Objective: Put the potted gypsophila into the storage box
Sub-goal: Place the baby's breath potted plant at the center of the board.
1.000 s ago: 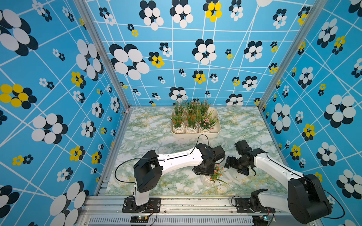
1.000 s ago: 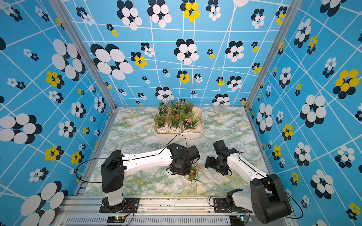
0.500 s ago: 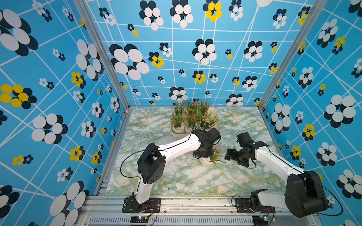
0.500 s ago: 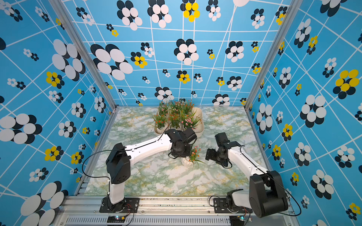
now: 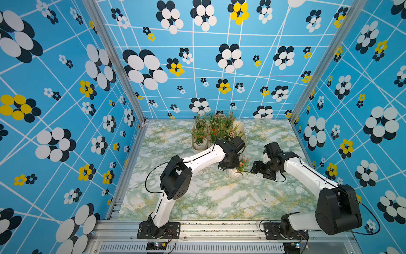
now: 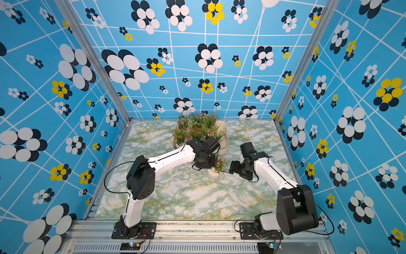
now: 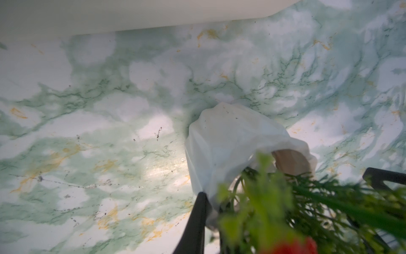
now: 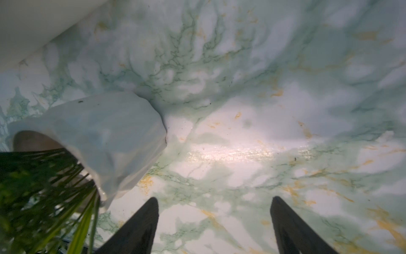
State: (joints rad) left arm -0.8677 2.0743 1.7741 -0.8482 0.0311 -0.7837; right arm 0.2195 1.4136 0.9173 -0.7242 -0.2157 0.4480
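Observation:
One potted gypsophila point(image 5: 234, 173) point(image 6: 214, 173), with orange-red blossoms in a white pot, is tilted just in front of the storage box point(image 5: 243, 128) point(image 6: 224, 132). My left gripper point(image 5: 230, 164) point(image 7: 211, 198) is shut on the pot's rim; the pot point(image 7: 230, 140) hangs from the dark finger point(image 7: 195, 220), and I cannot tell if it touches the table. Beside the plant on its right, my right gripper point(image 5: 256, 169) point(image 8: 214, 202) is open with nothing between its fingers, and the pot point(image 8: 114, 136) is off to one side of it. Several more potted gypsophila point(image 5: 216, 127) stand in the box.
The green marbled table point(image 5: 208, 198) stretches in front of both arms. Blue flowered walls point(image 5: 66, 132) enclose it at the back and both sides. The box's cream wall point(image 7: 109, 15) point(image 8: 33, 22) lies just past the held pot in both wrist views.
My left gripper has carried the pot from near the front of the table back towards the box. My right arm moved back alongside it, its jaws a little narrower.

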